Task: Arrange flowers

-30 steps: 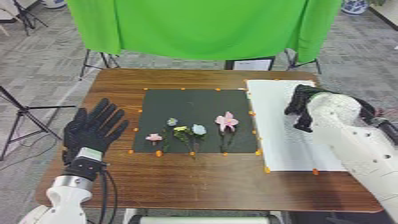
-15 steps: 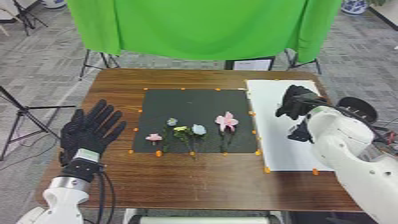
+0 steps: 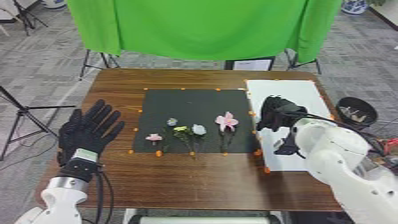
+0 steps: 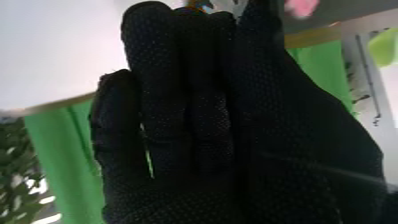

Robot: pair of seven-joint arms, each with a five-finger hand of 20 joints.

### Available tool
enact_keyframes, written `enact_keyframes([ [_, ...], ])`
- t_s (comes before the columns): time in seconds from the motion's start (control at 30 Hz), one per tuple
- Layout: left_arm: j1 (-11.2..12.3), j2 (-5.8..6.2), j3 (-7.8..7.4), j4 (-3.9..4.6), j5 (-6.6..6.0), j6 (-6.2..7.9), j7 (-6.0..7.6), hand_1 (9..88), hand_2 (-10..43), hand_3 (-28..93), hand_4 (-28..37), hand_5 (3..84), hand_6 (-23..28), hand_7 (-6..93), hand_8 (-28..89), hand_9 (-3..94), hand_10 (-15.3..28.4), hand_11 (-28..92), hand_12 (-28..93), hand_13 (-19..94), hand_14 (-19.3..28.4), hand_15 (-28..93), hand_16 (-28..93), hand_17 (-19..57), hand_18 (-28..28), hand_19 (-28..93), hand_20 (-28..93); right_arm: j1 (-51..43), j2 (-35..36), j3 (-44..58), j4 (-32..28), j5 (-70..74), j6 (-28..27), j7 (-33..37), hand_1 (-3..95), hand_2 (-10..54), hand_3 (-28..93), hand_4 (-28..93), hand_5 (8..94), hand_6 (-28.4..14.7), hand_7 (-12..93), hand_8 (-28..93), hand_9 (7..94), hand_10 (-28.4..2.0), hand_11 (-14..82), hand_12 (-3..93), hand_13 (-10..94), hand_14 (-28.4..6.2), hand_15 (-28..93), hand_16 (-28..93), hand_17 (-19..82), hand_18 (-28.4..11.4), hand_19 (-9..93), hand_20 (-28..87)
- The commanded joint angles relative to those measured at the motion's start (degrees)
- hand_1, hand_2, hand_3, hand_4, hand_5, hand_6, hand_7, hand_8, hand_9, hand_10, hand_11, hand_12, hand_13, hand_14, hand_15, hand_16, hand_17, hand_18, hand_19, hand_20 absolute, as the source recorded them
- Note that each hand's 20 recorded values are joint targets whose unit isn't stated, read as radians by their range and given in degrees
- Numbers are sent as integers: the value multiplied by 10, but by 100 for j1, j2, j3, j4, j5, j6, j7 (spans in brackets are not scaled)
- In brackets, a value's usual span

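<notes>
Several artificial flowers lie on the dark mat (image 3: 178, 107): a large pink flower (image 3: 226, 120) at its right, a pale blue one (image 3: 199, 130), a yellow one (image 3: 181, 129), a small bluish one (image 3: 172, 121) and a small pink one (image 3: 154, 137). My right hand (image 3: 280, 114) is over the white sheet (image 3: 289, 90), right of the large pink flower and apart from it. In the right wrist view the right hand (image 4: 191, 115) has its fingers straight, holding nothing. My left hand (image 3: 89, 127) is held up open, palm down, left of the mat.
Orange markers line the edges of the mat and sheet. A black round bin (image 3: 357, 111) stands beyond the table's right edge. Tripods and a green cloth (image 3: 209, 30) are behind the brown table (image 3: 195, 187).
My right hand has moved left across the white sheet toward the dark mat, uncovering the black bin. The left hand and the flowers have stayed in place.
</notes>
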Motion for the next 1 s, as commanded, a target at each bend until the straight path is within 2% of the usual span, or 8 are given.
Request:
enact_keyframes([
  [0.03, 70, 22, -33, -28, -139, 125, 131, 271, 157, 720, -282, 448, 91, 141, -73, 375, 152, 206, 150, 269, 162, 367, -44, -76, 167, 369, 130, 100, -502, -370, 26, 33, -402, -30, 559, -71, 679, -283, 761, 3, 314, 26, 859, -90, 108, 297, 742, -72, 332, 398, 360, -210, 798, 404],
  [0.37, 89, 11, -61, -39, -119, 147, 93, 269, 158, 725, -283, 451, 93, 141, -73, 380, 152, 211, 149, 273, 162, 373, -47, -77, 167, 372, 131, 147, -590, -392, 32, 148, -1063, -4, 545, -90, 696, -283, 731, 1, 320, 24, 834, -81, 89, 313, 722, -75, 342, 386, 348, -212, 794, 398],
  [0.53, 122, -47, -97, -54, -90, 159, 68, 270, 159, 725, -283, 452, 93, 141, -73, 381, 152, 212, 148, 273, 162, 375, -48, -77, 168, 373, 130, 140, -562, -369, 7, 213, -986, 70, 503, -95, 676, -283, 693, -12, 305, 23, 775, -101, 157, 246, 701, -93, 386, 296, 336, -215, 789, 393],
  [0.63, 111, -52, -89, -38, -102, 112, 75, 269, 158, 726, -282, 453, 94, 141, -73, 381, 153, 212, 148, 273, 162, 375, -48, -77, 168, 373, 130, 141, -555, -362, -5, 225, -851, 106, 425, -95, 724, -283, 681, -6, 246, -22, 754, -113, 195, 188, 695, -97, 399, 277, 335, -218, 790, 395],
  [0.73, 106, -54, -93, -34, -87, 112, 71, 266, 156, 728, -282, 452, 94, 140, -73, 380, 152, 211, 148, 272, 162, 374, -48, -77, 168, 373, 129, 137, -548, -367, -15, 171, -758, 129, 400, -95, 743, -283, 676, -3, 249, -127, 745, -116, 195, 184, 692, -100, 405, 269, 334, -219, 790, 396],
  [0.83, 105, -13, -81, -30, -113, 88, 111, 265, 154, 727, -282, 452, 93, 140, -73, 379, 153, 211, 148, 271, 163, 374, -48, -77, 167, 373, 129, 126, -561, -327, -30, 174, -727, 186, 392, -95, 745, -283, 676, -4, 247, -131, 741, -119, 191, 183, 691, -100, 407, 268, 334, -220, 790, 396],
  [0.93, 141, 2, -85, -15, -219, -35, 158, 262, 151, 729, -281, 450, 94, 139, -73, 378, 153, 210, 148, 271, 163, 372, -48, -77, 167, 372, 129, 98, -561, -277, -30, 312, -680, 201, 392, -95, 745, -283, 672, -6, 242, -130, 738, -120, 191, 183, 691, -103, 409, 268, 334, -220, 790, 396],
  [1.0, 166, -1, -97, -32, -216, 11, 160, 260, 149, 730, -280, 449, 93, 139, -73, 377, 152, 210, 149, 270, 162, 371, -47, -77, 168, 371, 129, 73, -522, -302, -45, 246, -567, 191, 390, -95, 746, -283, 664, -7, 235, -131, 731, -122, 187, 182, 689, -104, 410, 267, 335, -220, 791, 396],
])
